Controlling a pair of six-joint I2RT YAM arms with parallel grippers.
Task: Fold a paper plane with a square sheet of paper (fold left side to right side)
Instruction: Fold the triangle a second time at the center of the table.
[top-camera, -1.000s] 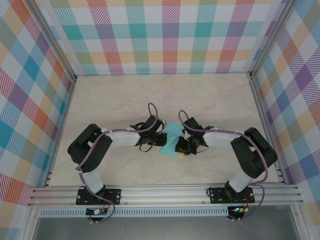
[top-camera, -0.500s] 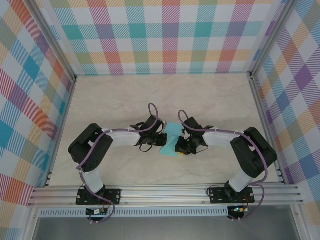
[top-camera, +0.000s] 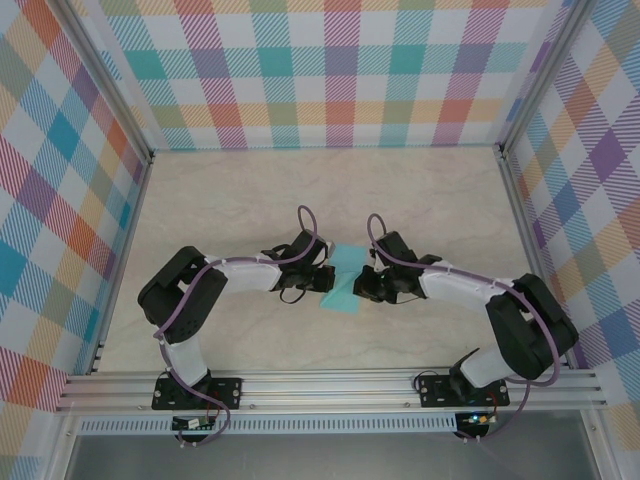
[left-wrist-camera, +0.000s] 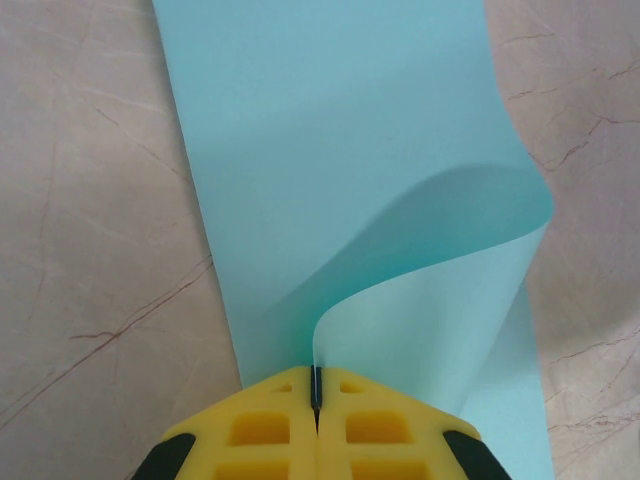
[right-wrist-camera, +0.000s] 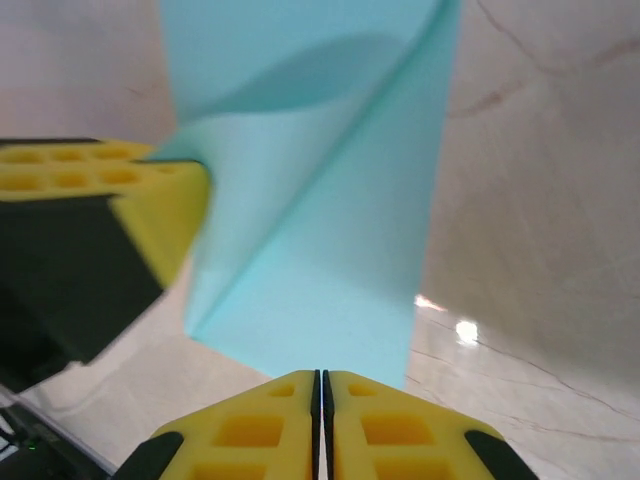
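The square sheet of paper (top-camera: 341, 292) lies on the marble table between the two arms, light turquoise and partly doubled over. In the left wrist view the paper (left-wrist-camera: 330, 150) stretches away from me, and its near edge curls up into my left gripper (left-wrist-camera: 316, 385), which is shut on that edge. My left gripper (top-camera: 322, 279) meets the sheet from the left. My right gripper (top-camera: 360, 287) is at the sheet's right side. Its yellow fingers (right-wrist-camera: 250, 430) are slightly open at the near edge of the paper (right-wrist-camera: 320, 250), nothing visibly between them. A paper plane is out of view.
Plaid walls (top-camera: 330, 70) on aluminium posts close in the table on three sides. An aluminium rail (top-camera: 330, 385) carrying both arm bases runs along the near edge. The left gripper's yellow finger (right-wrist-camera: 110, 190) stands close at the left of the right wrist view.
The right arm has swung its elbow out to the right and its gripper has drawn slightly off the sheet, uncovering more paper. The left gripper has kept its hold in place.
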